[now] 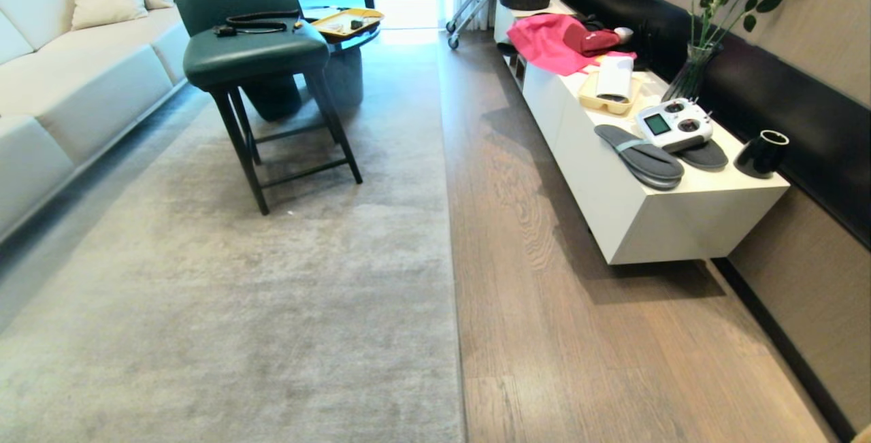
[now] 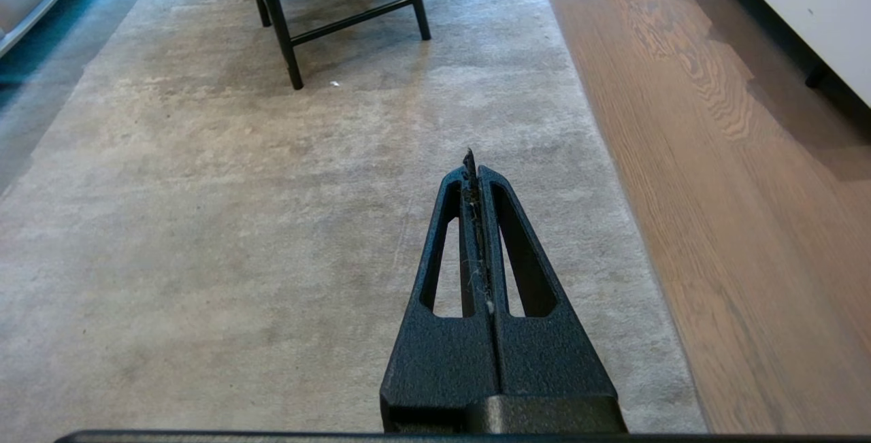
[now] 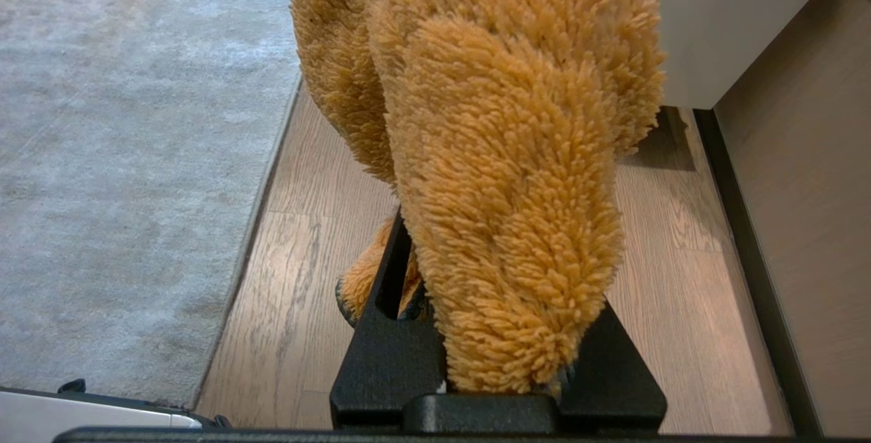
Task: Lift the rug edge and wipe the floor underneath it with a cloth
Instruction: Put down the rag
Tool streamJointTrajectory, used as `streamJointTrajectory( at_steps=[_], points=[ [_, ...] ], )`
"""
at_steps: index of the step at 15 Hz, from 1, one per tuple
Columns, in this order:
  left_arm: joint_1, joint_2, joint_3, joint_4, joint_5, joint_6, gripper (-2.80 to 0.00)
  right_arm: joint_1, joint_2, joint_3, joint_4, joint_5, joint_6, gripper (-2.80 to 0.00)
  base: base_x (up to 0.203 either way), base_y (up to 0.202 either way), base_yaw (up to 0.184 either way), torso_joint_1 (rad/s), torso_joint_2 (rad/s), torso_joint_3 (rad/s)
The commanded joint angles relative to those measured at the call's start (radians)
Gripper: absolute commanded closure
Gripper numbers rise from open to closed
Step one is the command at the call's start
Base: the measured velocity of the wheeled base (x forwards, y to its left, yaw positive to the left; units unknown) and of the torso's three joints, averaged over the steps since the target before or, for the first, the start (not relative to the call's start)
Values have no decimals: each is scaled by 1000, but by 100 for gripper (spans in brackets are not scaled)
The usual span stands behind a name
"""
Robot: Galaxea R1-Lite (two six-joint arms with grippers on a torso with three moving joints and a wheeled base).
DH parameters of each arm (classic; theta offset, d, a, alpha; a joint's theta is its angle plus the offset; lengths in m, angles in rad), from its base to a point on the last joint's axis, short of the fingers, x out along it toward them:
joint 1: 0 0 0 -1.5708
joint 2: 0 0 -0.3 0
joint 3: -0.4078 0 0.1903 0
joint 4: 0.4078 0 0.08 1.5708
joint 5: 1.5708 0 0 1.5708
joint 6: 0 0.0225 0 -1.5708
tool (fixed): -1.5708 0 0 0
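Observation:
The pale grey-beige rug (image 1: 272,280) lies flat, and its rug edge (image 1: 452,280) runs straight from near to far down the middle of the head view. To its right lies the brown wood-plank floor (image 1: 544,334). Neither gripper shows in the head view. My left gripper (image 2: 474,165) is shut with nothing in it, hanging above the rug with the rug edge (image 2: 612,184) to its side. My right gripper (image 3: 490,225) is shut on the cloth (image 3: 503,123), a fluffy mustard-tan rag that hides its fingertips. It hangs above the floor (image 3: 313,259), beside the rug edge (image 3: 252,239).
A dark green chair (image 1: 252,48) stands on the rug at the far end, a cream sofa (image 1: 61,89) along the left. A low white cabinet (image 1: 612,177) along the right wall carries slippers, a controller, a vase and pink fabric (image 1: 544,41).

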Motion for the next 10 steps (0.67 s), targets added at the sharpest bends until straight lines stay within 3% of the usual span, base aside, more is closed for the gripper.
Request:
streamJointTrajectory(
  at_steps=[1,10],
  points=[
    [0,0,0,0,1,0,0,0,1,0,1,2,-1,0,0,0,0,0,0,0],
    [0,0,0,0,0,-1,0,0,1,0,1,1,-1,0,0,0,0,0,0,0]
  ],
)
